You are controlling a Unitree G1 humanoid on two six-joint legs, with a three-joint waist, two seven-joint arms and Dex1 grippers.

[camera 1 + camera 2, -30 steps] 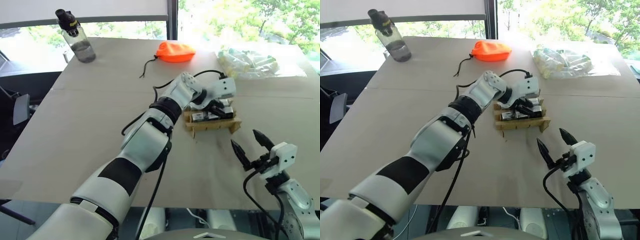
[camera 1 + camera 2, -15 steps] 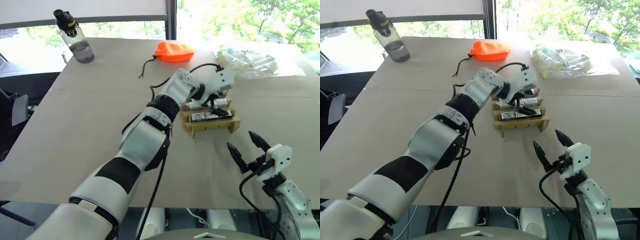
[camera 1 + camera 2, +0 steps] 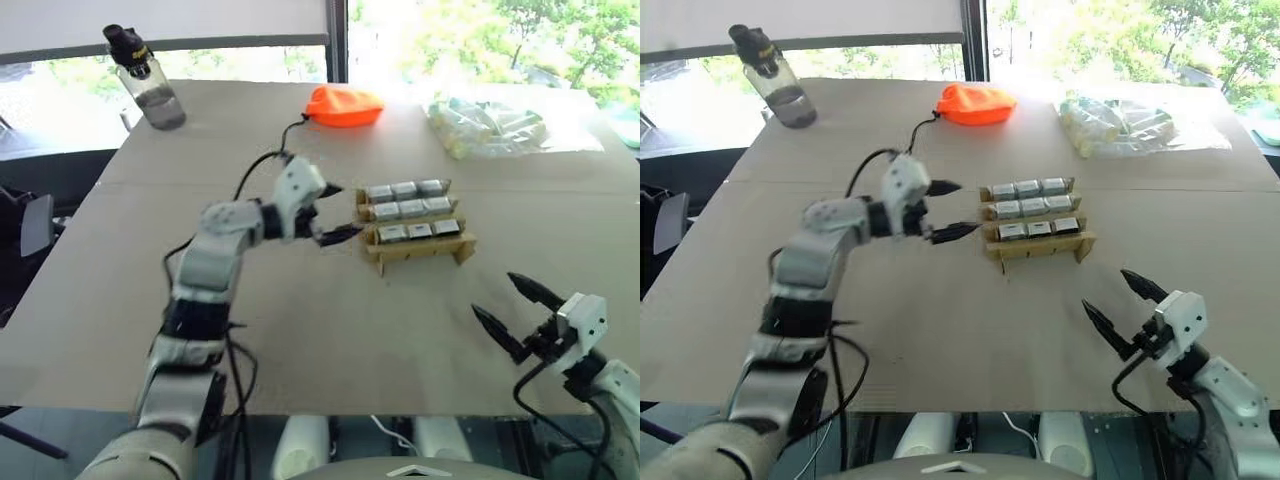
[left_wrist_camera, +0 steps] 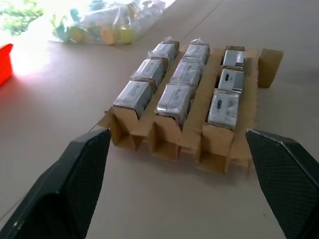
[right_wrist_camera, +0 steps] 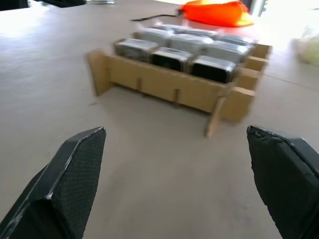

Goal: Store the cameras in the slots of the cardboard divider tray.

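The cardboard divider tray [image 3: 415,232] sits mid-table with nine cameras [image 3: 404,209] slotted in three rows of three, tops up; no lettering on them can be read. The left gripper [image 3: 333,212] hangs just beside the tray's left end, fingers spread wide, empty. The right gripper [image 3: 520,312] hovers near the table's front edge, well apart from the tray, also wide and empty. Behind lie an orange pouch [image 3: 344,104], a water bottle [image 3: 146,76] and a clear bag [image 3: 497,124].
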